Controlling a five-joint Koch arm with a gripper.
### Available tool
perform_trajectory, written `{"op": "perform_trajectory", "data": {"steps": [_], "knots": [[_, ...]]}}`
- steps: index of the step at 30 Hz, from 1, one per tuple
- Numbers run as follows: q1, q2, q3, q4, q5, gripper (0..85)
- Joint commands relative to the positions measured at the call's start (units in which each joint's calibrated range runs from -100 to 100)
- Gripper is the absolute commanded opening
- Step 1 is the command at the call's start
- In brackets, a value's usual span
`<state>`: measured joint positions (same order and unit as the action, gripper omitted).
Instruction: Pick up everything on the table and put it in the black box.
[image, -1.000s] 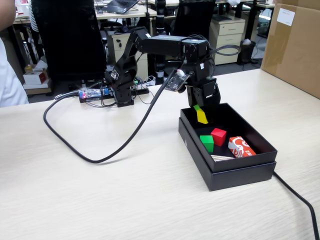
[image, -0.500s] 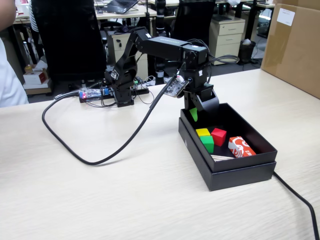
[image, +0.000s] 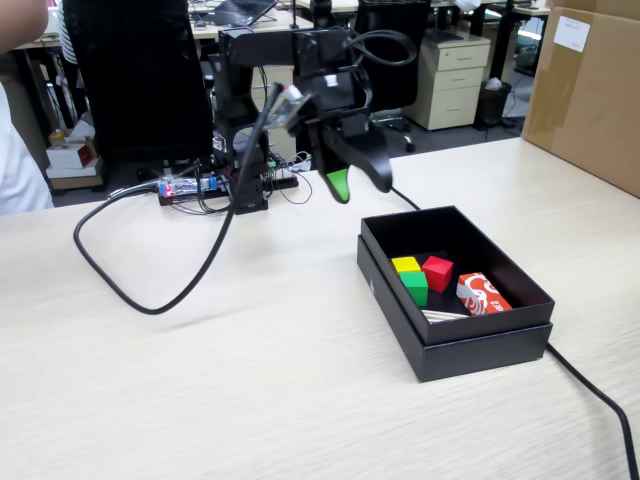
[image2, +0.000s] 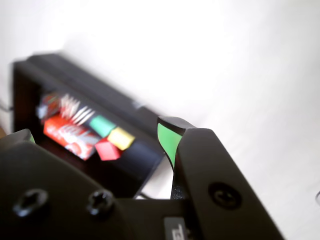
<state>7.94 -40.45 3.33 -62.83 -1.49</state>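
The black box (image: 380, 275) stands on the table at the right in the fixed view. Inside lie a yellow cube (image: 405, 264), a green cube (image: 414, 287), a red cube (image: 437, 272), a red-and-white packet (image: 482, 294) and a pale fork-like piece (image: 445, 316). My gripper (image: 360, 186) hangs above the table, up and left of the box, open and empty, its pads green. In the wrist view the box (image2: 107, 102) shows blurred between my fingers (image2: 168, 140), with the yellow cube (image2: 121, 138), green cube (image2: 102, 125), red cube (image2: 107, 149) and packet (image2: 67, 135) in it.
A black cable (image: 130, 280) loops on the table at the left. Another cable (image: 600, 395) runs from the box to the front right. A cardboard box (image: 590, 90) stands at the far right edge. The arm's base and wiring (image: 235, 185) sit at the back.
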Motion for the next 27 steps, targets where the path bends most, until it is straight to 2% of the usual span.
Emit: {"op": "perform_trajectory", "data": {"steps": [1, 4, 12, 17, 27], "knots": [[-3.1, -18.5, -8.3, 8.2, -2.8, 49.6], [-5.5, -32.2, -23.2, 10.4, -2.9, 50.4], [-8.5, -50.4, -49.3, 17.2, -2.7, 50.5], [-8.6, -57.4, -59.5, 23.7, -2.2, 50.8], [-8.6, -58.9, -74.8, 35.5, -1.1, 50.8]]}}
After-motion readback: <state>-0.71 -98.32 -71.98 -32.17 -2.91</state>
